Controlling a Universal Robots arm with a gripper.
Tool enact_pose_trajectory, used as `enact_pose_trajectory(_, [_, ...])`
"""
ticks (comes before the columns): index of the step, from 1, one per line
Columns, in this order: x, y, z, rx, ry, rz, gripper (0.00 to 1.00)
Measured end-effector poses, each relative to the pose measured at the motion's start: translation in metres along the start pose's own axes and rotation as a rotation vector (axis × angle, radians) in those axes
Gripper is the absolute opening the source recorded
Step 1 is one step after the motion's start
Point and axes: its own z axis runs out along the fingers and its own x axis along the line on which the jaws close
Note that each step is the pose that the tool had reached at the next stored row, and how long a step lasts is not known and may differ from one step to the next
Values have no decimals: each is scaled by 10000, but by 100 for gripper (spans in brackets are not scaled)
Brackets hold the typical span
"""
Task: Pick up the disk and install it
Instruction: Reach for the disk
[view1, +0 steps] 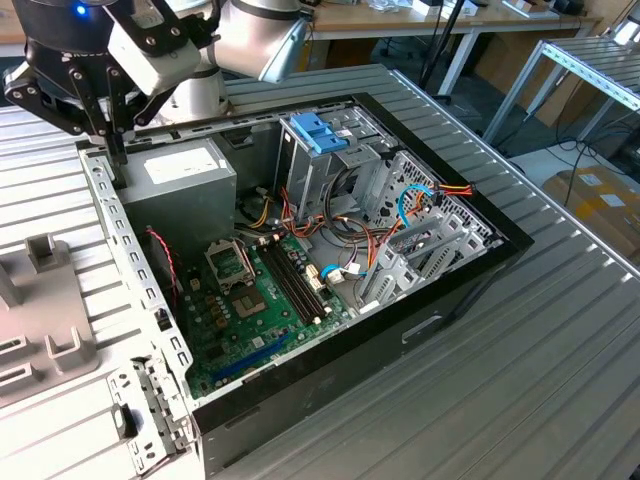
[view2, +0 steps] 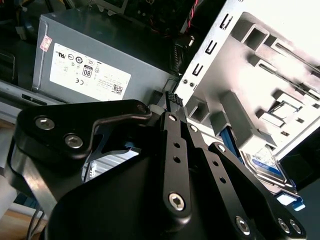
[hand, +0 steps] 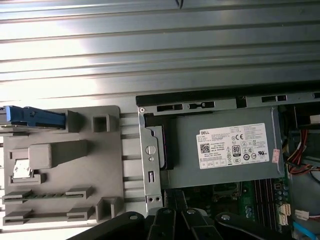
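In the exterior view, the gripper (view1: 112, 150) is hanging at about ten o'clock of the open computer case (view1: 420, 335), over the corner where the grey power supply (view1: 180, 175) is sitting. The tool is standing shut, and it is carrying nothing. A grey fixture tray (view1: 40, 320) is lying at nine o'clock of the case, cut off by the frame edge.

In the second wrist view, the disk (view2: 266, 159) is resting in the fixture tray (view2: 250, 65), well apart from the gripper (view2: 171, 97). The tray's raised blocks and the black linkage are hiding most of it. A patch of label and a strip of blue rail are showing, and its long axis is hard to judge here.

In the first wrist view, the disk (hand: 32, 117) is sitting at the tray's (hand: 100, 165) corner farthest from the power supply (hand: 225, 150). Its long axis is running parallel to the table's ribs (hand: 160, 50) and to the power supply's long side. One end is pointing toward the case side, and the other is being cut off by the frame edge. Which face is up is hard to make out.
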Motion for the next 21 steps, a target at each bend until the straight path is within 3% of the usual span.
enact_pose_trajectory(21, [144,-11,-4,1,1,0,11])
